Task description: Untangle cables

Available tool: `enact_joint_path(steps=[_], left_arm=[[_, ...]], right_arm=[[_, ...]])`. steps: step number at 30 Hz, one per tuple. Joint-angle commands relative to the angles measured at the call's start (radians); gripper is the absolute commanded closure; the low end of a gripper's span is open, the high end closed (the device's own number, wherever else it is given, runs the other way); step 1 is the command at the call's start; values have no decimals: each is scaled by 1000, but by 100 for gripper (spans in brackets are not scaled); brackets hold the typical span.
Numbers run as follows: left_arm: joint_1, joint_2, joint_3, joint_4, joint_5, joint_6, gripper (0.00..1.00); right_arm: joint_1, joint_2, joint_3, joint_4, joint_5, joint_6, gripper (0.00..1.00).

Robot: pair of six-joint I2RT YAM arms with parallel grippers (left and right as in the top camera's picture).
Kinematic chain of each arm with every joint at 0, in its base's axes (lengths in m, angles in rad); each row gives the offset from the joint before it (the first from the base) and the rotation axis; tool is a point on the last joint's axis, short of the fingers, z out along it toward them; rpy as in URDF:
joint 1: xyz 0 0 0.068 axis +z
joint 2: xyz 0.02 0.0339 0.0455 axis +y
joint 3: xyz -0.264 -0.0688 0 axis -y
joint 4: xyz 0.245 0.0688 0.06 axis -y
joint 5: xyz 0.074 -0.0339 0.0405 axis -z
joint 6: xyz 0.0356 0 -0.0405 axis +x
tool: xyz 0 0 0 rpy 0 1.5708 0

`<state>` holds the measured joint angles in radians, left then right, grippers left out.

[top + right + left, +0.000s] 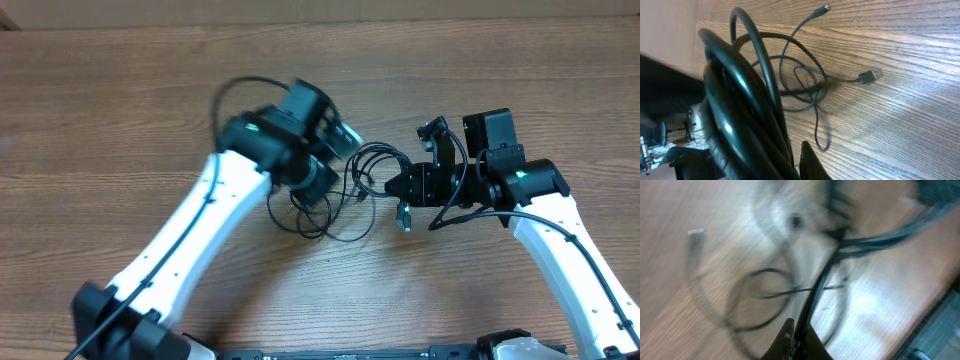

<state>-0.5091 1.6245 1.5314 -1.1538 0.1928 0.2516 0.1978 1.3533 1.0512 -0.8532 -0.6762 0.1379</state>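
Observation:
The cables are thin black cords in loose loops on the wooden table between my two grippers. My left gripper is at their left side. In the blurred left wrist view its fingers are shut on one black cord that runs up to the tangle. My right gripper is at their right side. In the right wrist view its fingers are shut on a bunch of looped cords. A thinner cord lies beyond on the table with a USB plug and a small plug.
The wooden table runs all round the tangle. A silvery plug end hangs just below my right gripper. The white arms come in from the bottom left and bottom right. A thicker black wire loops by the left wrist.

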Motion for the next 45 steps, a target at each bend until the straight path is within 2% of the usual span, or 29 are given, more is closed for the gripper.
enact_joint_path(steps=[1, 10, 13, 17, 18, 19, 20, 21, 24, 33, 39, 45], left_arm=[[113, -99, 89, -1, -144, -77, 96], [457, -217, 127, 90, -153, -117, 96], [544, -220, 127, 132, -153, -164, 96], [626, -219, 127, 180, -152, -290, 95], [638, -219, 127, 188, -151, -322, 83], [646, -219, 127, 195, -144, -362, 61], [647, -219, 127, 195, -136, -384, 44], [647, -219, 127, 195, -116, -394, 36], [643, -218, 126, 185, -25, -394, 32], [574, -195, 126, 129, 343, -386, 34], [456, -141, 126, 60, 359, -378, 30], [289, -51, 126, 55, 359, -379, 28]], right_arm=[[-2, 1, 16, 3, -13, -8, 96], [-2, 1, 16, 3, -13, -8, 96], [-2, 1, 16, 3, -13, -8, 96], [-2, 1, 16, 3, -13, -8, 96], [-2, 1, 16, 3, -13, -8, 96], [-2, 1, 16, 3, -13, -8, 96], [-2, 1, 16, 3, -13, -8, 96], [-2, 1, 16, 3, -13, -8, 96], [-2, 1, 16, 3, -13, -8, 96], [-2, 1, 16, 3, -13, -8, 96], [-2, 1, 16, 3, -13, -8, 96], [-2, 1, 16, 3, -13, -8, 96]])
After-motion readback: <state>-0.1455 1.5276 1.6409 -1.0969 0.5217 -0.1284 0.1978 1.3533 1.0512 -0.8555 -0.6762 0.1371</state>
